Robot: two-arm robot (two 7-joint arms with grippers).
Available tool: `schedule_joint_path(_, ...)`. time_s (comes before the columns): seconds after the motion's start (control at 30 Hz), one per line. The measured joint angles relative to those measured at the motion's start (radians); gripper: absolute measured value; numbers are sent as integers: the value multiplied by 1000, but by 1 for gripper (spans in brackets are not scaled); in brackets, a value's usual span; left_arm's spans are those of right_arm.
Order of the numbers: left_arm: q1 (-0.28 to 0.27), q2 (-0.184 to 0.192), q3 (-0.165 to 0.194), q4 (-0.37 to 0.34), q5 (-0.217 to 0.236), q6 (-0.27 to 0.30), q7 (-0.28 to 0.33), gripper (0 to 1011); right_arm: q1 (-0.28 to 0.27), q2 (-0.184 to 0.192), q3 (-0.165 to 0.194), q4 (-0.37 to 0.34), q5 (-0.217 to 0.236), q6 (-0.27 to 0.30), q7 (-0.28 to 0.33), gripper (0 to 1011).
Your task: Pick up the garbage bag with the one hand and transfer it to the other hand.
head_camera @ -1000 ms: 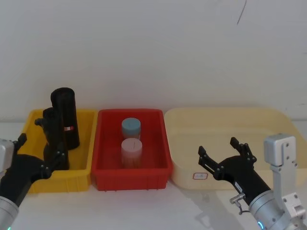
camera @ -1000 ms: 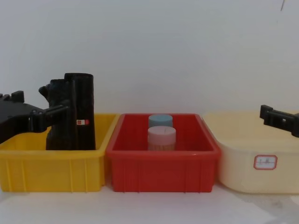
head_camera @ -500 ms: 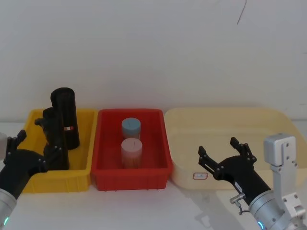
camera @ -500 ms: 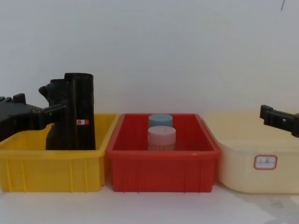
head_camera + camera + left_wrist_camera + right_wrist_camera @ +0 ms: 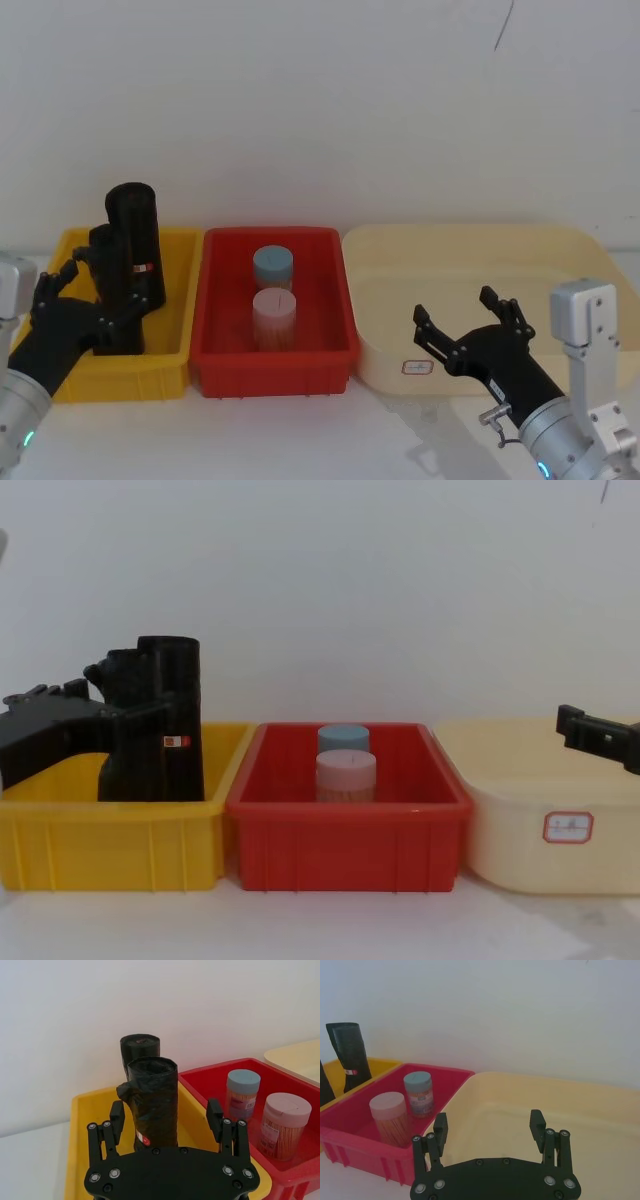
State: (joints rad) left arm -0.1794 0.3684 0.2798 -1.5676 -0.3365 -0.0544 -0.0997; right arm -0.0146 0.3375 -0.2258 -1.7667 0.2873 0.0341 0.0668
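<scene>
Likely light, soft garbage bag [image 5: 108,265] by yellow bin's [image 5: 170,345] front edge: take at mid-height, gently. Left gripper [image 5: 166,1107] spread around it; right gripper [image 5: 455,305] spread, by cream tub [image 5: 560,240].

Left end effector [image 5: 88,716] beside garbage bag [image 5: 118,755] in yellow bin [image 5: 110,850]; right end effector [image 5: 592,736] at right edge.

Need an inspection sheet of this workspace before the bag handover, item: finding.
Surface: white table, three containers in a row: yellow bin, red bin, cream tub.
Job's things: garbage bag upright in the yellow bin, front of two rolls.
Clutter: labelled black roll behind it; blue-lidded jar and pink-lidded jar in the red bin.
Hands: left hand open, fingers either side of the garbage bag; right hand open, at the cream tub's near edge.
Cables: nothing seen.
Surroundings: plain white wall.
</scene>
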Motion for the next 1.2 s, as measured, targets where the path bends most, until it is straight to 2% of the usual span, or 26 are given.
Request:
schedule_joint_path(0.87, -98, -52, 13, 127, 21, -45, -63, 1002, 0, 0, 0, 0, 0, 0, 0, 1001)
schedule_joint_path(1.03, -108, -61, 13, 145, 23, -50, -70, 914, 0, 0, 0, 0, 0, 0, 0, 1001)
schedule_joint_path(1.2, -110, -69, 10, 155, 28, -55, -71, 768, 0, 0, 0, 0, 0, 0, 0, 1001)
